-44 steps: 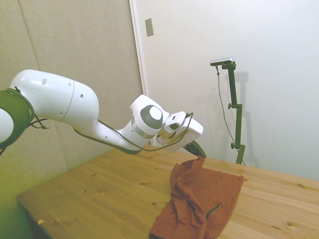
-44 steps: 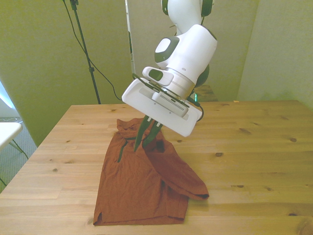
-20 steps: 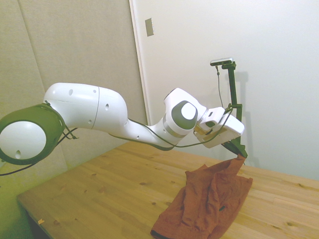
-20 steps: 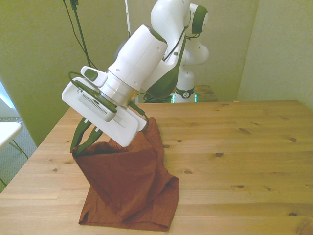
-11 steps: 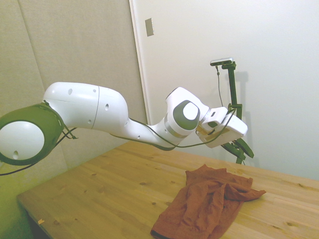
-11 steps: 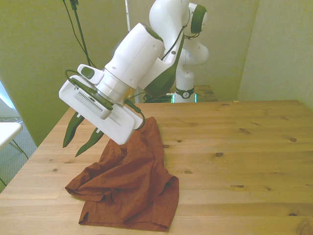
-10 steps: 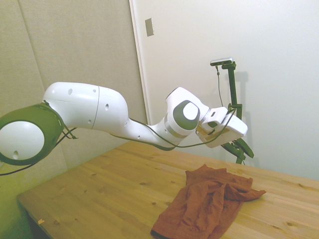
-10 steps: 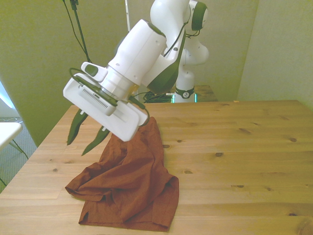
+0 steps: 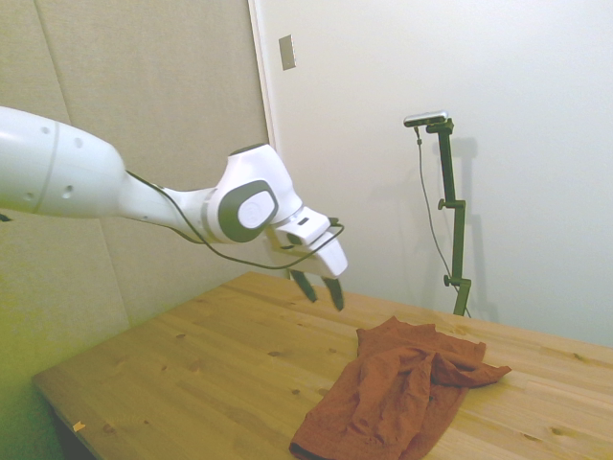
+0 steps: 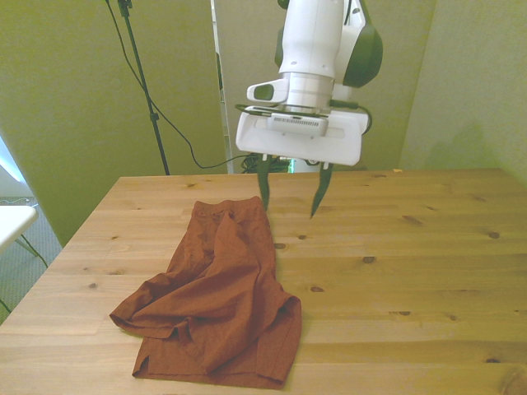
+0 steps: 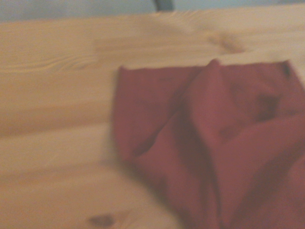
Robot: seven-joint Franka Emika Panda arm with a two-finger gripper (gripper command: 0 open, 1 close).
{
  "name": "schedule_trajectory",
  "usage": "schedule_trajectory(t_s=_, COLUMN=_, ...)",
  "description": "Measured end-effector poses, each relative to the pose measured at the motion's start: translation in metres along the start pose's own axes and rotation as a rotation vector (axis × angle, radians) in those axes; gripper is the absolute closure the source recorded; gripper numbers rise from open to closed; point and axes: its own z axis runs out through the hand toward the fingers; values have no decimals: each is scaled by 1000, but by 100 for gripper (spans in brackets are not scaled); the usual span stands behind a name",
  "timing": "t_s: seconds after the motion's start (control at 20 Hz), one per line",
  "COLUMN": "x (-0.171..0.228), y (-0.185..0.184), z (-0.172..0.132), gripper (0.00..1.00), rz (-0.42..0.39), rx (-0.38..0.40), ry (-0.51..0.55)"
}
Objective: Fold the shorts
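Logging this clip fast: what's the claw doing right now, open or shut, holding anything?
Claw: open, holding nothing, raised above the table clear of the shorts, which lie rumpled on the wood.

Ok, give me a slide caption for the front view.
Open claw hovers above the table, crumpled shorts lying loosely folded below.

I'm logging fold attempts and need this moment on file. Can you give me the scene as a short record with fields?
item: shorts, rust-orange, rumpled
item state: lying on the table, partly folded over itself, uneven
gripper: gripper open, holding nothing
gripper position: above the table, near the shorts' far end, not touching the fabric
fold status: not neat, edges misaligned
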Motion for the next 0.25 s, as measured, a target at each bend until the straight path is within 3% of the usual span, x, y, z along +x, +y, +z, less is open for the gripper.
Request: schedule_trajectory(t_s=0.25, x=-74, y=52, z=-31, gripper=0, rz=-70, rx=32, ry=-133)
